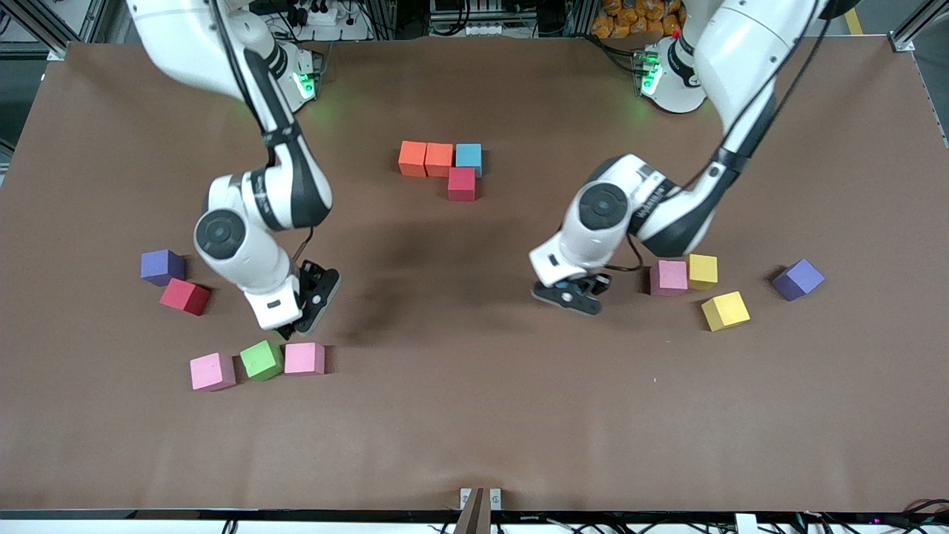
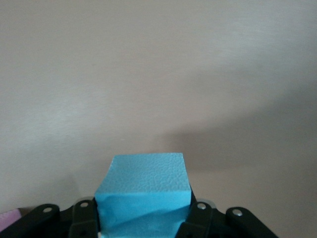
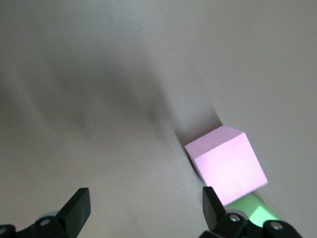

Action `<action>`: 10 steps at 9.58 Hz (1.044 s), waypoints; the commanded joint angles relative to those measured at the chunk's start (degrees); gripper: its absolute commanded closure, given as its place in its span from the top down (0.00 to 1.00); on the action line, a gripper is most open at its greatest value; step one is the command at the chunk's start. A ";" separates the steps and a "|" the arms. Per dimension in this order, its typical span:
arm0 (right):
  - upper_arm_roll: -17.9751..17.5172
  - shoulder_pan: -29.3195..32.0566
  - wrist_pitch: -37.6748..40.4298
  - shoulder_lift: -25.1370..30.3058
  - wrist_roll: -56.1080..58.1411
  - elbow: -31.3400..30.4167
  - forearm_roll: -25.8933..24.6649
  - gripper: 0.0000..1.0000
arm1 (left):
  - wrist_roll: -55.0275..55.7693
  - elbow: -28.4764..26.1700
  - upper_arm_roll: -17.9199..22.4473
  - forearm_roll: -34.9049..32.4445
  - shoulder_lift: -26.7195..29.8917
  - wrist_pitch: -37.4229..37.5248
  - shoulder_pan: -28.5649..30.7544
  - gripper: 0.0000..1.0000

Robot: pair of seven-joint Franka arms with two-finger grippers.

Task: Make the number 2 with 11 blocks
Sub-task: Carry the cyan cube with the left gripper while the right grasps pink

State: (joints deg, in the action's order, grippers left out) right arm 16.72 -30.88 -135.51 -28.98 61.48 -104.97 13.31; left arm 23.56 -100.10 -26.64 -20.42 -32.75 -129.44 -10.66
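Two orange blocks (image 1: 412,158) (image 1: 439,159), a light blue block (image 1: 468,156) and a crimson block (image 1: 461,184) form the start of the number 2 at mid-table. My left gripper (image 1: 574,295) (image 2: 143,218) hangs low over bare table beside a pink block (image 1: 668,278), shut on another light blue block (image 2: 143,183). My right gripper (image 1: 291,326) (image 3: 146,203) is open and holds nothing. It is low over the table right by the green block (image 1: 261,360) (image 3: 260,210) and a pink block (image 1: 305,358) (image 3: 227,163).
Toward the right arm's end lie a purple cube (image 1: 161,267), a crimson block (image 1: 184,297) and another pink block (image 1: 212,371). Toward the left arm's end lie two yellow blocks (image 1: 702,271) (image 1: 725,310) and a purple cube (image 1: 798,279).
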 commanded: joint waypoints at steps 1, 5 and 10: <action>-7.55 9.22 0.77 -4.76 7.15 6.51 1.81 1.00 | -0.53 1.31 0.62 -2.77 0.76 3.13 -3.30 0.00; -10.75 13.56 0.86 -10.47 16.46 14.69 1.46 1.00 | -1.24 3.42 0.71 -7.18 1.11 6.39 -9.89 0.00; -11.63 15.32 0.95 -14.00 21.31 17.51 1.81 1.00 | -0.97 5.27 0.80 -3.77 2.25 9.73 -17.80 0.00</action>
State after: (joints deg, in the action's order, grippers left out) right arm 6.76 -17.45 -135.43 -41.83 80.73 -89.59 13.89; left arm 23.29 -95.13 -26.66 -25.87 -32.00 -121.37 -26.56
